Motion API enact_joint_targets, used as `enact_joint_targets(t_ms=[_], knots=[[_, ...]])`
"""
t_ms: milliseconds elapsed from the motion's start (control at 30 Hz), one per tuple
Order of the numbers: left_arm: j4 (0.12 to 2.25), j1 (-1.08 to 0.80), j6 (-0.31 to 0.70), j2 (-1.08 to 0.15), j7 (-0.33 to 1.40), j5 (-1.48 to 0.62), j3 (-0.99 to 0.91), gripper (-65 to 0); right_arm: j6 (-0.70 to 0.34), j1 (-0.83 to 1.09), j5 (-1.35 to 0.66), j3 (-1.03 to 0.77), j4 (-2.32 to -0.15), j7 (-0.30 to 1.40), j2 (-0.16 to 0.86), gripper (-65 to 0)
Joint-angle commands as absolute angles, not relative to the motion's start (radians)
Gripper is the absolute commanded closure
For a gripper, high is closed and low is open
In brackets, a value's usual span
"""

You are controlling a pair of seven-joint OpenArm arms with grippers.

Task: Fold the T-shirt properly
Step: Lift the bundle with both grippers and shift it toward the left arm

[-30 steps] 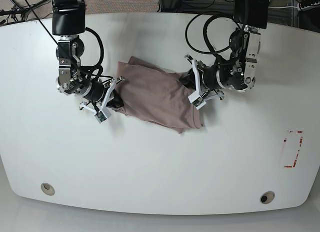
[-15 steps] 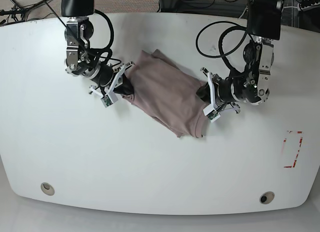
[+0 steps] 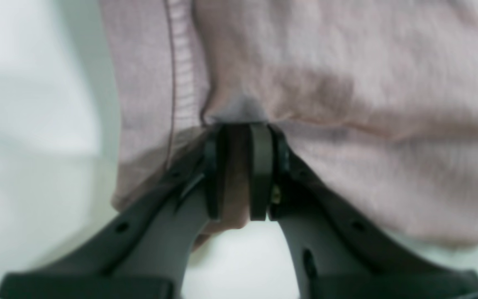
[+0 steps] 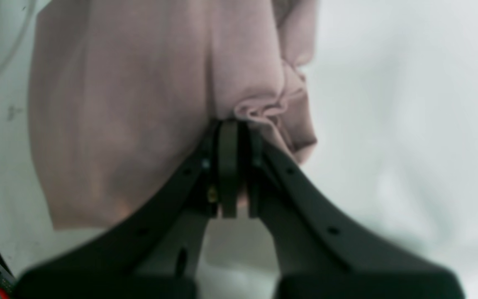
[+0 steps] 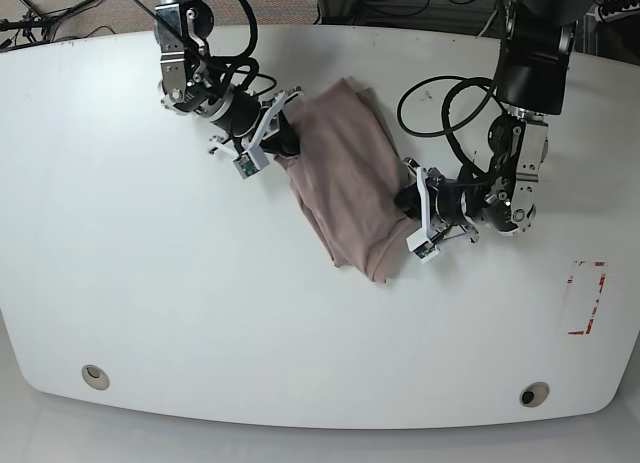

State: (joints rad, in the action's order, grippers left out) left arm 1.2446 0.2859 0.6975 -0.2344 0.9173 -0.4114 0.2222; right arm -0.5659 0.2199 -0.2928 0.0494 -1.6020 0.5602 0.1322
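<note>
This is a robotics lab or test room. A wide white counter (image 5: 300, 333) with rounded corners carries two black robot arms mounted at its far edge, looped black cables (image 5: 440, 93) hanging from them. More cables and equipment crowd the floor behind. A red tape outline (image 5: 586, 298) marks the counter near its right edge, and two round grommets (image 5: 95, 376) sit along its front.

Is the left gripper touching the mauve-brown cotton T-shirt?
Touching. In the left wrist view the left gripper has its fingers shut on a fold of the mauve-brown cotton T-shirt.
</note>
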Motion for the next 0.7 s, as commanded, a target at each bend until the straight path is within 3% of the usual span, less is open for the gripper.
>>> enact_joint_targets(t_ms=[0,333,667], knots=[[1.253,0.308,0.698,-0.269,0.883,-0.407,0.236,-8.2,-0.516,0.240,-0.280,0.113,-1.632,0.593,0.130,-3.6],[1.262,0.366,0.698,-0.332,0.869,-0.414,0.255,-8.2,-0.444,0.237,-0.282,0.249,-1.632,0.593,0.120,-3.6],[1.405,0.395,0.698,-0.364,0.880,-0.412,0.255,-8.2,-0.426,0.234,-0.282,0.254,-1.664,0.593,0.122,-3.6]])
